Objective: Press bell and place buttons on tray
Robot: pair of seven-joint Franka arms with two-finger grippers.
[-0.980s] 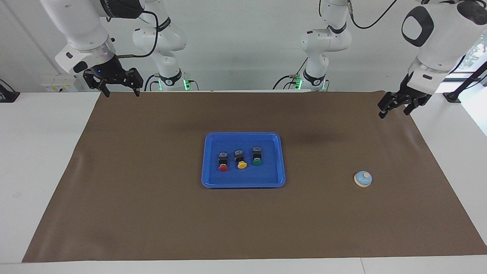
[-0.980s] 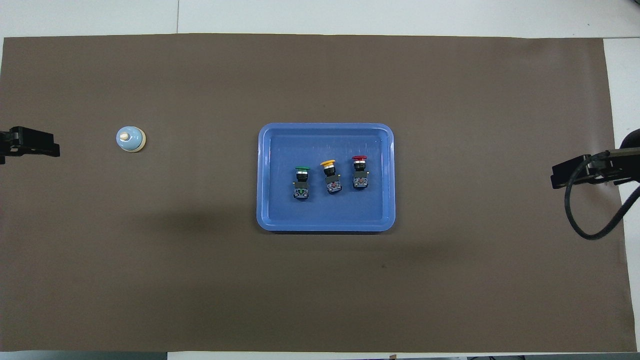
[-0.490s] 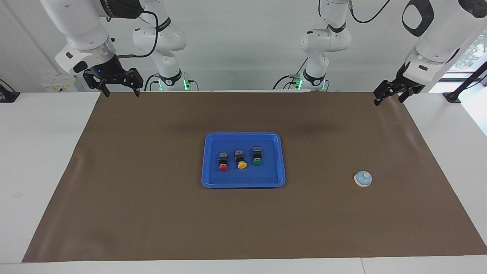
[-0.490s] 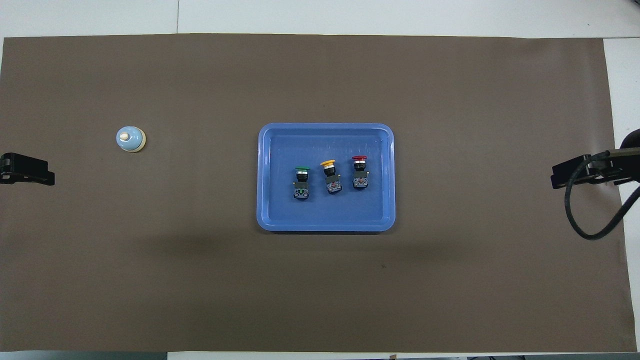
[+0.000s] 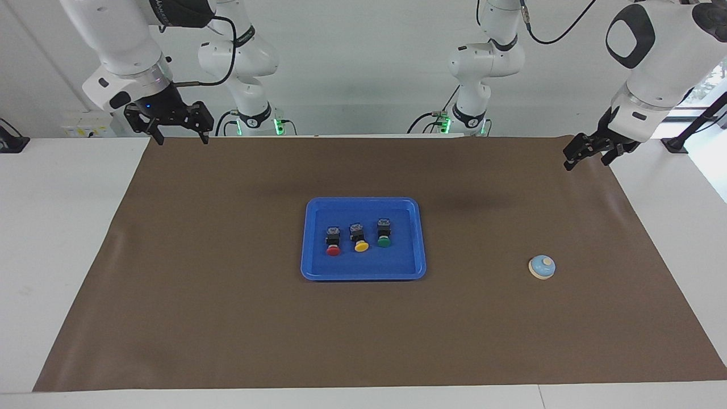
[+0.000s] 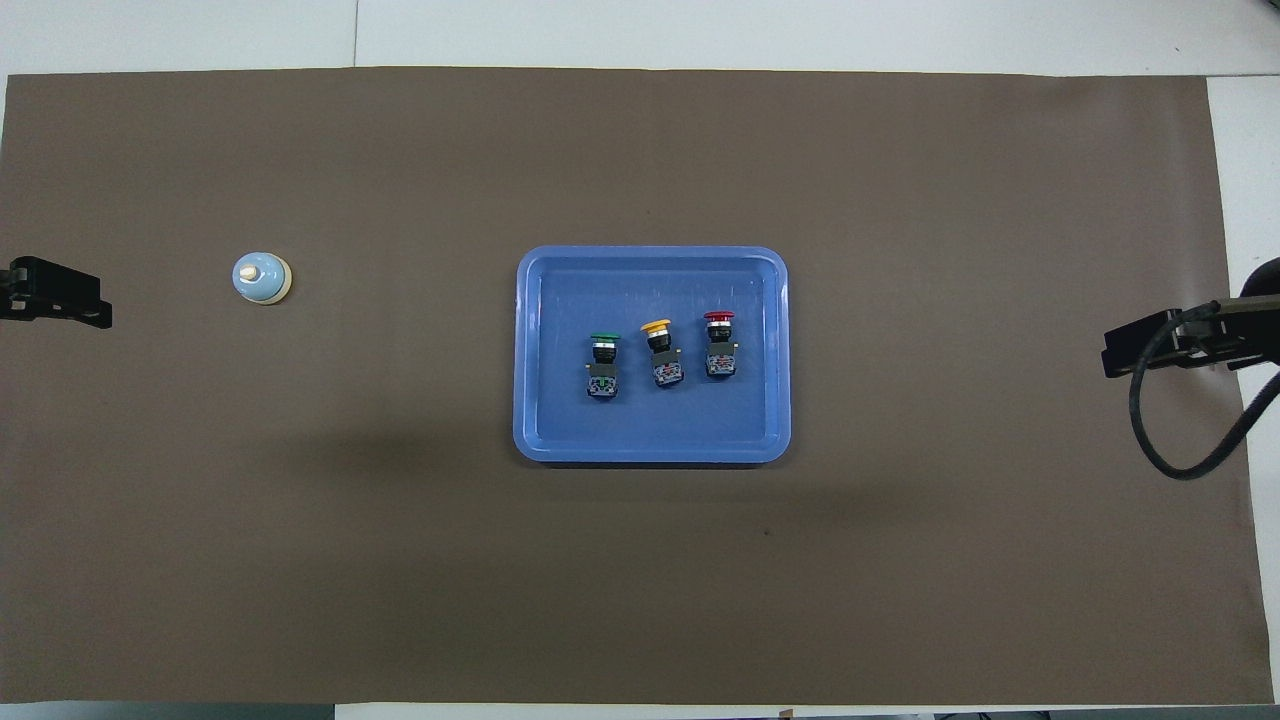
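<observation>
With both jaws hanging released and well apart from the bell (image 5: 542, 267), I am not pressing it.

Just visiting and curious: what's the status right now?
Left gripper and right gripper open, empty, raised at mat's ends. Red, yellow, green push-buttons in blue plastic tray. Light-blue dome bell untouched. Nothing blocking.

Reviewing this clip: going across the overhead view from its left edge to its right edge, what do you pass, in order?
left gripper → bell → tray near rim → green button → yellow button → red button → right gripper, with its cable
</observation>
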